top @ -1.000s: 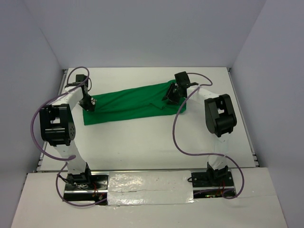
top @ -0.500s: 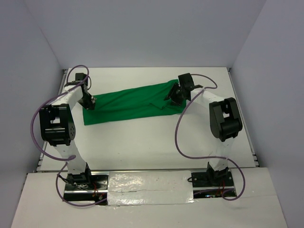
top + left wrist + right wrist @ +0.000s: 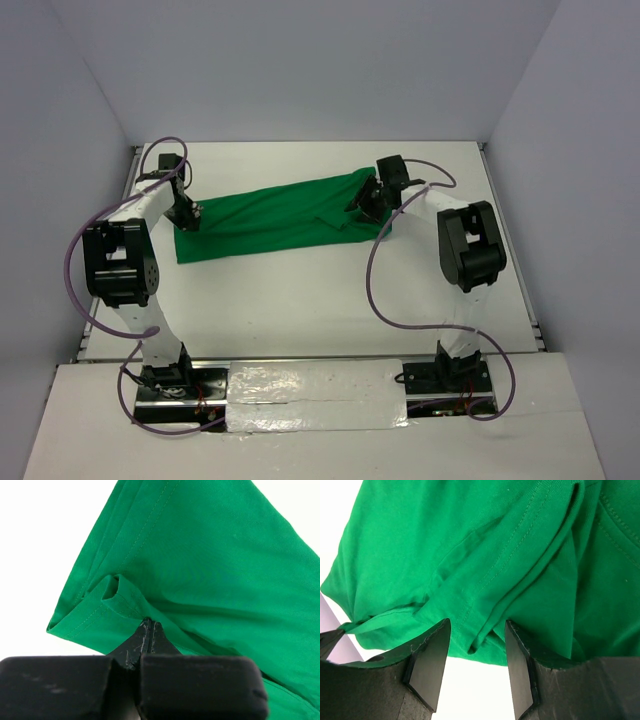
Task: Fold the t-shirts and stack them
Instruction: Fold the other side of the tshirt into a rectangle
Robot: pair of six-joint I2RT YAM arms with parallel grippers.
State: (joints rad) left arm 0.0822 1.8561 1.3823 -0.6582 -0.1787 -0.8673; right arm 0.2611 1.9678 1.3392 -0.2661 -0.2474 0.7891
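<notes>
The left arm [image 3: 120,262] and the right arm [image 3: 468,245] are showing white tube parts joined by big, chunky black joints. A thin purple cable [image 3: 68,270] is looping along the left arm. A second purple cable [image 3: 368,275] is making a big curve beside the right arm. Both arms are growing out of black bases [image 3: 160,385]. The left tool [image 3: 150,624] is looking black and scratched, with thin pointed tips. The right tool [image 3: 477,625] is showing two black, wedge-shaped fingers [image 3: 427,665] with flat sides.
</notes>
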